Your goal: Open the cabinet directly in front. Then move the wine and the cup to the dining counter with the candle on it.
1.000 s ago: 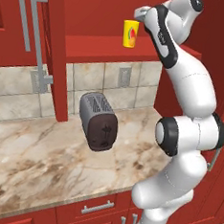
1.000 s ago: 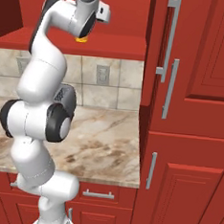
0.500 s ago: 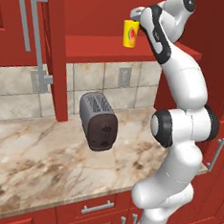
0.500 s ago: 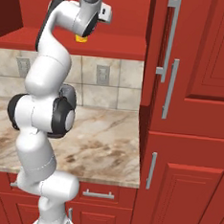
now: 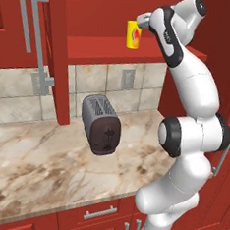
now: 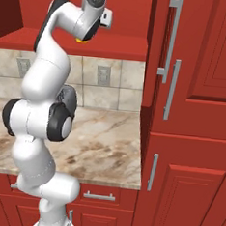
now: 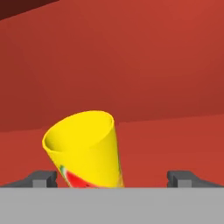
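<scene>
Since the earlier frames the arm has reached a little deeper toward the open cabinet (image 5: 93, 48), its elbow joint shifted slightly and its hand closer to the cup (image 5: 134, 35); the cup, the toaster (image 5: 101, 124) and the camera views have not shifted. The cabinet's door stands swung open at the left of the left base view, its long silver bar handles (image 5: 36, 36) showing, and the red inner shelf carries the yellow cup upright near its front edge. In the hand view the cup (image 7: 85, 148) looks tilted and its open mouth shows an empty yellow inside. A red and green mark sits on its side, low in the hand view and facing the camera in the left base view; no lettering can be read on it. The gripper (image 7: 111, 178) has its jaws spread wide, one fingertip (image 7: 41, 178) left of the cup and the other well off to its right, so the cup lies between them nearer the left one, and nothing is gripped. In the right base view the hand covers all but a sliver of the cup (image 6: 82, 41). The dark toaster stands on the marbled worktop (image 5: 38, 174) below the shelf, with a small dark mark on its end that is too small to read.
</scene>
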